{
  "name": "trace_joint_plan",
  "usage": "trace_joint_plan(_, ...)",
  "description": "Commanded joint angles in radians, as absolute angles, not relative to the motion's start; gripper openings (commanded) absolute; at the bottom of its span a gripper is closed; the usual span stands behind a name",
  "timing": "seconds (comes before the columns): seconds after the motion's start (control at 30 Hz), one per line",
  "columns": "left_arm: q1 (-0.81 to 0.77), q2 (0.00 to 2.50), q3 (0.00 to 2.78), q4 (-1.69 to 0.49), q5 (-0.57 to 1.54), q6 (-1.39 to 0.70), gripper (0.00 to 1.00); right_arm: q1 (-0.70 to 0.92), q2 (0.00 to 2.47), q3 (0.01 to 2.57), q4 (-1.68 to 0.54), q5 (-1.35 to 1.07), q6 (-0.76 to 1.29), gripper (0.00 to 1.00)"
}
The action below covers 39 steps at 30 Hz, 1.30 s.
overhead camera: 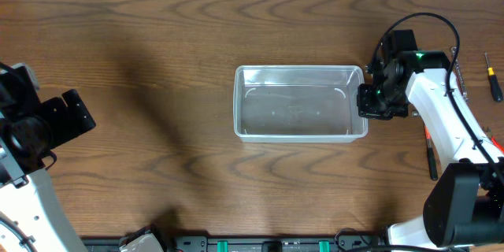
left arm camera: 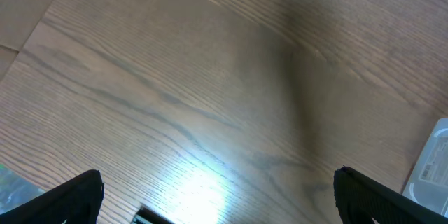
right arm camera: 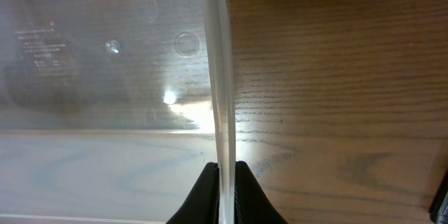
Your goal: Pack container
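Closest in, at six o'clock in the right wrist view: right gripper (right arm camera: 225, 182), black fingers squeezed together on one thin wall of the clear, see-through plastic tub with rounded corners, the container (right arm camera: 217, 70). Nothing inside, only the brown wooden table (overhead camera: 157, 47) showing through the bottom. From above, sitting in the middle of the table, long side running from nine o'clock to three o'clock, pinched at the three o'clock short end. Looks like a pull or a slide next, so best to go along that long line and not twist. Right arm much nearer. A bit past, at three o'clock by the table edge, a small thin tool with a black handle (overhead camera: 494, 79). Far off at nine o'clock, left gripper (overhead camera: 77, 116), fingers wide apart, holding nothing. Pinch seen only from the right wrist; whole tub shape only from above.
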<state>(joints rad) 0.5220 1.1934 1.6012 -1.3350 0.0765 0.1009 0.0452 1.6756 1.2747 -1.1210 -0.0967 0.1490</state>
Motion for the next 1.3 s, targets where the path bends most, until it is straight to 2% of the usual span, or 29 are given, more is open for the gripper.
trace_joint_plan(0.0,0.527,1.197,1.612,-1.335,0.087,0.089,0.98,0.053,1.657,1.295,-1.122,-0.093,0.148,0.07)
trace_joint_plan(0.9,0.527,1.197,1.612,-1.334,0.087,0.088,0.98,0.053,1.657,1.295,-1.131,-0.075,0.035,0.07)
trace_joint_plan(1.27,0.527,1.197,1.612,-1.334,0.087,0.088,0.98,0.053,1.657,1.295,-1.130,-0.075,0.030,0.12)
